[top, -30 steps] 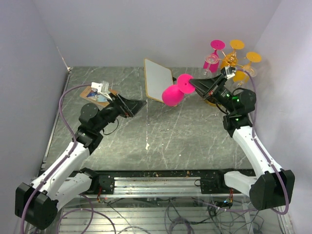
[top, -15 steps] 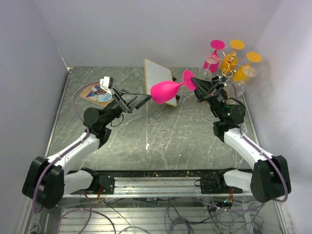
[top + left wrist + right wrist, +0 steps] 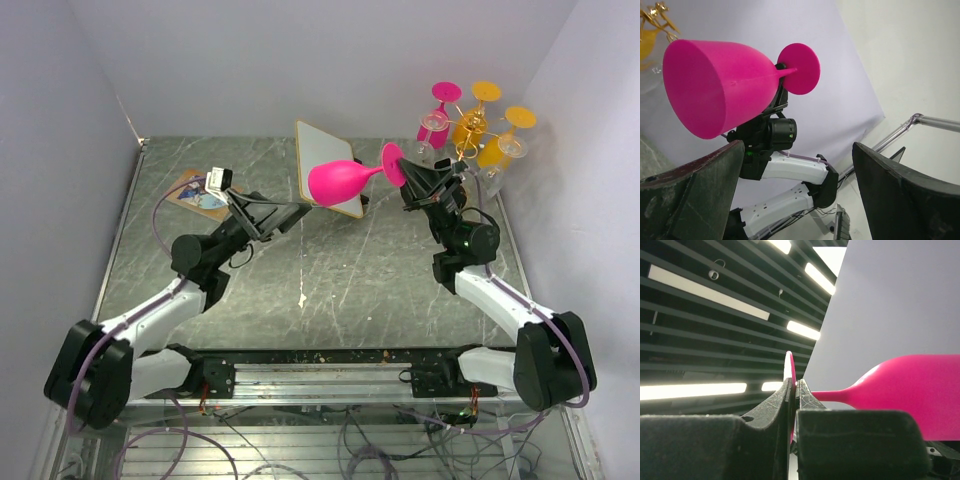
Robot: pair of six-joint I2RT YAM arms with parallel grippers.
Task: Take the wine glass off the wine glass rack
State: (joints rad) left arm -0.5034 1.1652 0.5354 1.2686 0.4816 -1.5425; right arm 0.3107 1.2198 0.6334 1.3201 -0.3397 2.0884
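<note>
Right gripper (image 3: 410,180) is clamping the glass (image 3: 338,181) by its foot, holding it sideways, apart from the rack (image 3: 468,128). Left gripper (image 3: 293,211) is facing the glass, jaws wide apart.

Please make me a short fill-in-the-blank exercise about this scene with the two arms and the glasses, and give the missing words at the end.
The right pincer is shut on a ____ wine glass.
The left pincer stands ____, holding nothing.
The bowl of the held glass points toward the ____ arm.
The wine glass rack stands at the far ____ corner of the table.
Missing words: pink; open; left; right.
</note>
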